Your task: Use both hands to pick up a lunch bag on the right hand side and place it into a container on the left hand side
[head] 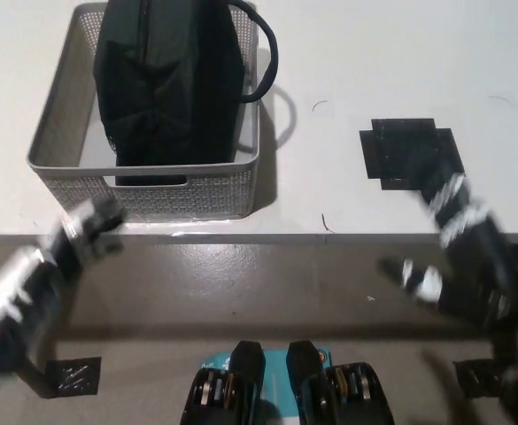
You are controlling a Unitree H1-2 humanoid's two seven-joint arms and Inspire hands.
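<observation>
Nearest the camera, both hands are raised above table height, across the table's near edge in view, each smeared by motion blur. The left hand shows at the near left across the table line, and the right hand at the near right; neither has hold of anything, but the blur hides whether their fingers are spread or curled, so I cannot tell how open they are. Farther back on the table top, a black tape patch marks the right side, bare of any object. At the far left sits the grey mesh container, with the black lunch bag standing upright inside it, its strap looping over the right wall. By my judgement the placing is done, and only retreat and rest remain.
</observation>
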